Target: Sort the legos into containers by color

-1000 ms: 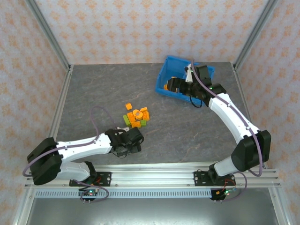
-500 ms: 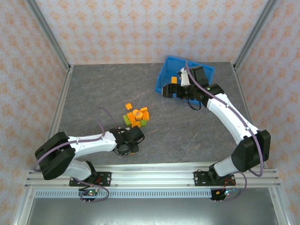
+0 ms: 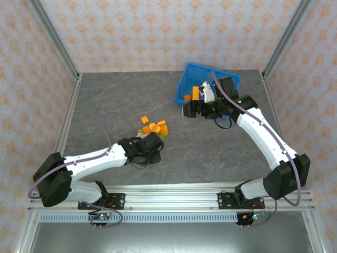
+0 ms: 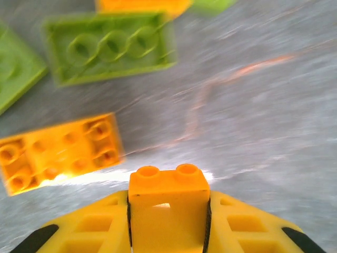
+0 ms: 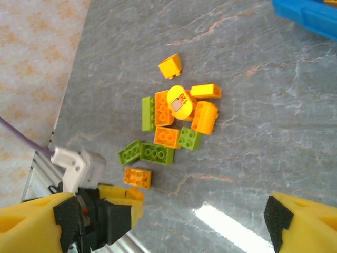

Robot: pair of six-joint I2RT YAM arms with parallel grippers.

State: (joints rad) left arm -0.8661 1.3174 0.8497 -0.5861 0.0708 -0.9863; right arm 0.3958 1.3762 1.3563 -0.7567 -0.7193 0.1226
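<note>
Where the left arm stretches over the near part of the grey, marbled table (image 3: pixel 95 105), the left gripper (image 3: pixel 151 143) sits at the near edge of the heap of legos (image 3: pixel 152 127). Wide bare table lies left of the heap and beyond it, out to the metal frame post (image 3: pixel 52 37) and the patterned walls.

In the left wrist view, the left gripper (image 4: pixel 168 224) has its ribbed yellow fingers (image 4: pixel 89 226) pressed against both sides of a small orange brick (image 4: pixel 168 184). The brick is glossy plastic with two round studs on top. Past it, and not touching it, an orange block (image 4: pixel 60 153) lies underside up with its sockets showing. Farther off, a lime green plate (image 4: pixel 110 47) also lies underside up. Both are softened by blur.

The right wrist view looks down on the heap (image 5: pixel 176 118), a mix of orange and lime green rectangles and squares crowded around a round yellow disc (image 5: pixel 179 103) that bears a small label. One orange piece (image 5: pixel 170 66) lies a little apart from the rest. Bare table separates the heap from the blue bin (image 5: pixel 310 16).

Rightmost, the right gripper (image 3: pixel 190 109) hovers just beside the near left wall of the blue bin (image 3: pixel 181 84). Its yellow fingers (image 5: pixel 31 224) are spread wide with nothing between them. Orange bricks (image 3: pixel 195 94) lie inside the bin, though which compartment they are in cannot be told.
</note>
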